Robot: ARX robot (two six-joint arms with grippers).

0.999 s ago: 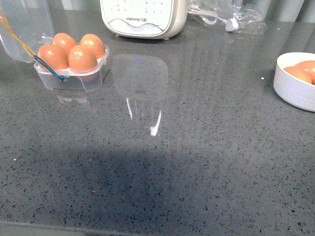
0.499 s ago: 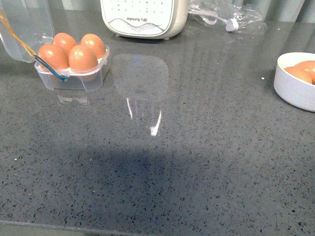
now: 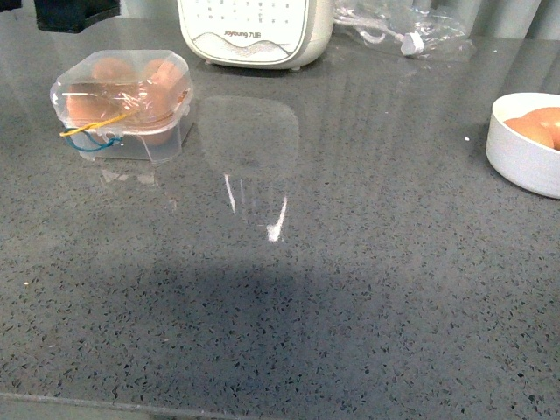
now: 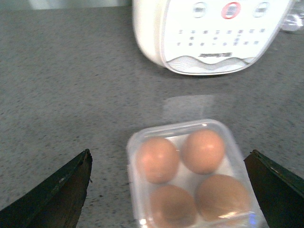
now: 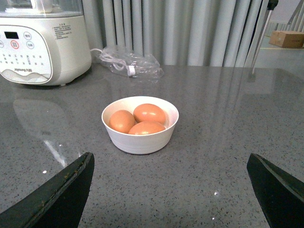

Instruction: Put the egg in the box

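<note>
The box is a clear plastic case at the far left of the grey counter, its lid shut, with yellow and blue bands at its front. Several orange-brown eggs show through the lid; I cannot tell which is the task's egg. In the left wrist view the box lies between the spread fingers of my open left gripper, which touches nothing. A dark part of my left arm shows behind the box. My right gripper is open and empty, short of a white bowl.
The white bowl at the right edge holds three more eggs. A white kitchen appliance stands at the back, with a plastic bag holding a cable to its right. Curtains hang behind the counter.
The box's lid, which stood open at the far left, now lies shut over the eggs. A dark part of my left arm has come into the front view's top left corner.
</note>
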